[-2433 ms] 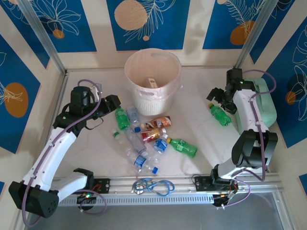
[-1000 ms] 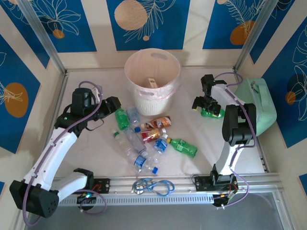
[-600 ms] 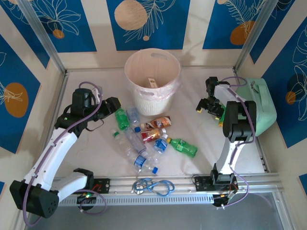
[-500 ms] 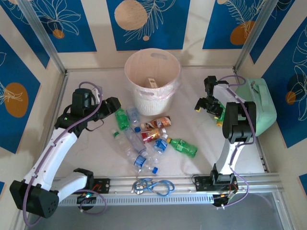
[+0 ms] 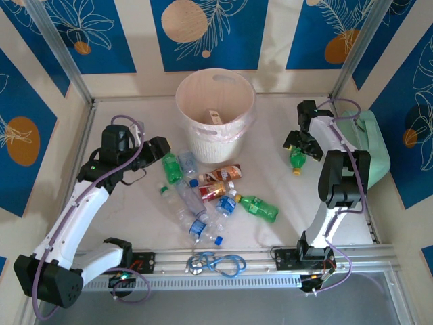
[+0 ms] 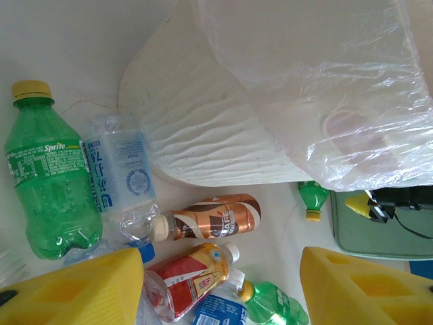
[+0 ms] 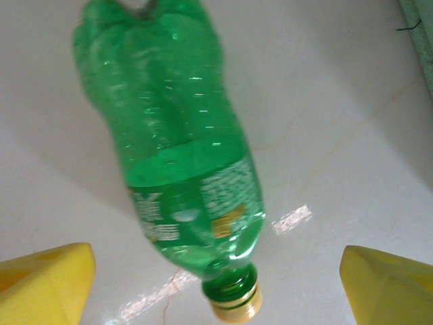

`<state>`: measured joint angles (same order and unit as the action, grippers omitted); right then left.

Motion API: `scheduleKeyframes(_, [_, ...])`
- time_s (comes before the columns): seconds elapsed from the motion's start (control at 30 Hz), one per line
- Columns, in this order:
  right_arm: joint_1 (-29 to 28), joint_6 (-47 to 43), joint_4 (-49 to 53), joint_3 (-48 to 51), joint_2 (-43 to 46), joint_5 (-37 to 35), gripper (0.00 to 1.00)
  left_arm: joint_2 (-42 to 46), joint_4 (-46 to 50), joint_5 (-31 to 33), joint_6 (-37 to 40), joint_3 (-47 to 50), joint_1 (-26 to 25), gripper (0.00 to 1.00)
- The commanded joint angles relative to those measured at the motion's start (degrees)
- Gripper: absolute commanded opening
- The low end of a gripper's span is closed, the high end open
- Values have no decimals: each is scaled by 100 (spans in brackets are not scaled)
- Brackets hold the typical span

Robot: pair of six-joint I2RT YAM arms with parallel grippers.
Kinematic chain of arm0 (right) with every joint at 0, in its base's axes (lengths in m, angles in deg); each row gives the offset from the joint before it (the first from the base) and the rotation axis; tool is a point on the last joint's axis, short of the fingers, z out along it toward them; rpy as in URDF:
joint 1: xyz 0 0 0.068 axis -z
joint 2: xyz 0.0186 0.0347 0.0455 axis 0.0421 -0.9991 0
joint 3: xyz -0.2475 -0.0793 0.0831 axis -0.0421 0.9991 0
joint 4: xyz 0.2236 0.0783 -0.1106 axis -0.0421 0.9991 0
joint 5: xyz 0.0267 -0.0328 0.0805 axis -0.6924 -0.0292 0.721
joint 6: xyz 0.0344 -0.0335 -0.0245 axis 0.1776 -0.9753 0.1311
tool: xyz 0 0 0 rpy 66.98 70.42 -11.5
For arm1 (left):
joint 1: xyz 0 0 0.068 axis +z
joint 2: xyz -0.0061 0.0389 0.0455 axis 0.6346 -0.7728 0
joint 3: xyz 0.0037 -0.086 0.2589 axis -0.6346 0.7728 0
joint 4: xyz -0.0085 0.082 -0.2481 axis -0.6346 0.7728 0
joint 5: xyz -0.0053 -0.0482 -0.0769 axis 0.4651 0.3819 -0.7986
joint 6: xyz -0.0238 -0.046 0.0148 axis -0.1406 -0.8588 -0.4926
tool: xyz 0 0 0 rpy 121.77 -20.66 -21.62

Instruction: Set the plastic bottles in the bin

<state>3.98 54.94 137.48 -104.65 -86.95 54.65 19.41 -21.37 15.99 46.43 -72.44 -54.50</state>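
Several plastic bottles lie in a heap at mid-table: a green one (image 5: 171, 167), a clear one (image 5: 188, 164), a brown-labelled one (image 5: 223, 174) and a red-labelled one (image 5: 215, 191). My left gripper (image 5: 160, 146) hangs open just left of the heap, its yellow fingers (image 6: 74, 288) spread near the green bottle. The white bin (image 5: 215, 112) stands behind the heap. At the right, a lone green bottle (image 5: 295, 158) lies on the table, yellow cap toward me. My right gripper (image 5: 300, 143) is open over that bottle (image 7: 183, 142), fingers (image 7: 392, 284) wide and clear of it.
A mint-green case (image 5: 372, 145) sits against the right wall, close to the right arm. The bin has a clear plastic liner (image 6: 318, 81). A blue cable loop (image 5: 216, 263) lies on the front rail. Another green bottle (image 5: 260, 208) lies at the heap's right edge.
The right arm has swung round from the case side. Its gripper has come down above the lone green bottle, which has shifted left and turned. The left arm has not moved.
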Motion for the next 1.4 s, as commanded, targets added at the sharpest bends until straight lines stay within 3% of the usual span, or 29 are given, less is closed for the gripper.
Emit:
scheduleKeyframes(0.0, [63, -110, -32, -11, -276, 193, 92, 38, -109, -123, 9, -12, 93, 63])
scheduleKeyframes(0.27, [166, -207, -255, 12, -651, 992, 90, 33, -48, -133, 31, -93, 112, 62])
scheduleKeyframes(0.6, [243, -282, -173, -333, -1145, 996, 82, 50, 29, -133, 71, -128, 126, 63])
scheduleKeyframes(0.73, [266, -254, -170, -349, -1265, 1012, 70, 51, 58, -132, 88, -126, 135, 63])
scheduleKeyframes(1.13, [180, -190, -287, -74, -931, 941, 60, 97, 31, -132, 62, -65, 147, 63])
scheduleKeyframes(1.37, [-138, -59, -271, 150, -196, 852, 58, 137, 16, -149, 55, -42, 145, 63])
